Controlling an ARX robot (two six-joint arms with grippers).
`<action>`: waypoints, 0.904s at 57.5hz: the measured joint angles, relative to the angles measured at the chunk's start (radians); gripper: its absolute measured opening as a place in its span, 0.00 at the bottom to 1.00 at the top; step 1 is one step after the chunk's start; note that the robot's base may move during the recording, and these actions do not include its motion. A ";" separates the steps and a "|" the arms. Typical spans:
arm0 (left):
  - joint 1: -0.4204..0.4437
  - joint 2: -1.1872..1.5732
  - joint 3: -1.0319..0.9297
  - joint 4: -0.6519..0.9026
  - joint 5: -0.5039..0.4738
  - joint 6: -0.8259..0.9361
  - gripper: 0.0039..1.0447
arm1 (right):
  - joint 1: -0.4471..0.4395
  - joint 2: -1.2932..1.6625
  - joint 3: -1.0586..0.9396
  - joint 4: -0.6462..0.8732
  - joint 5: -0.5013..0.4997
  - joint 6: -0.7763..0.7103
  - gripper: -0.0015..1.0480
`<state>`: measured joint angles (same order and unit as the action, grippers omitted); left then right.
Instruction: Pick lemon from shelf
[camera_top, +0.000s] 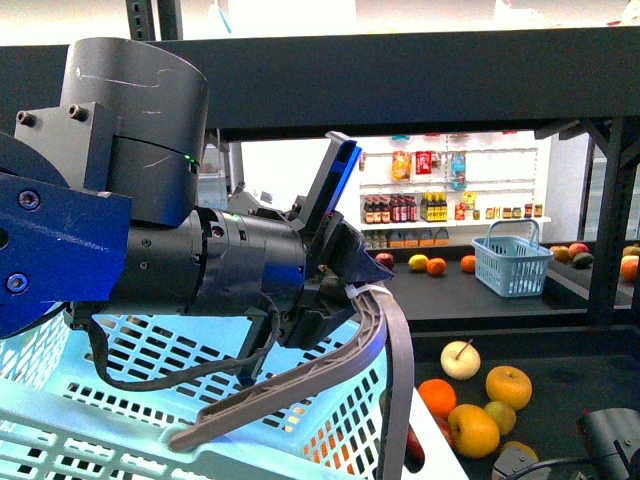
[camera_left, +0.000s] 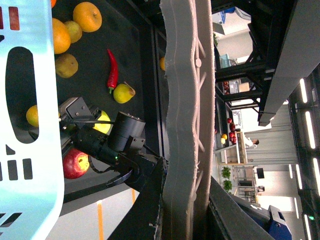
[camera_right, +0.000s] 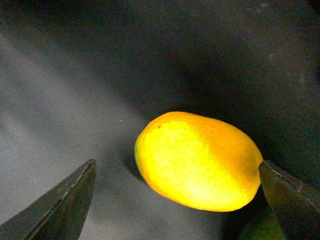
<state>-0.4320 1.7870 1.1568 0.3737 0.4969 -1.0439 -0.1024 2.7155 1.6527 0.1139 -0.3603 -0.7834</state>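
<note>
The lemon (camera_right: 197, 160), smooth, oval and bright yellow, lies on the dark board of the shelf (camera_right: 75, 100). My right gripper (camera_right: 177, 164) is open, with one finger on each side of the lemon and the far-side tip close to its end. In the left wrist view the right arm (camera_left: 112, 142) reaches over the fruit and the lemon (camera_left: 103, 124) peeks out beneath it. My left gripper (camera_top: 348, 288) is shut on the grey basket handle (camera_top: 300, 385), which stands between its jaws (camera_left: 182, 125). The pale basket (camera_top: 100, 410) hangs below.
On the shelf board (camera_top: 570, 395) lie a cream stemmed apple (camera_top: 460, 358), yellow-orange fruits (camera_top: 508, 385), an orange (camera_top: 437, 395), a red chili (camera_left: 112, 70) and a red apple (camera_left: 75, 162). A small blue basket (camera_top: 512, 262) sits farther back. A black upright post (camera_top: 610, 220) stands at the right.
</note>
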 joint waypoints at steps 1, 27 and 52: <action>0.000 0.000 0.000 0.000 0.000 0.000 0.11 | 0.000 0.002 0.003 0.000 0.000 -0.001 0.93; 0.000 0.000 0.000 0.000 0.000 0.000 0.11 | 0.015 0.073 0.016 0.091 0.001 -0.048 0.93; 0.000 0.000 0.000 0.000 0.000 0.000 0.11 | 0.029 0.081 -0.008 0.166 0.007 -0.023 0.79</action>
<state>-0.4320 1.7870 1.1568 0.3733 0.4973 -1.0435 -0.0738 2.7968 1.6444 0.2794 -0.3531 -0.8062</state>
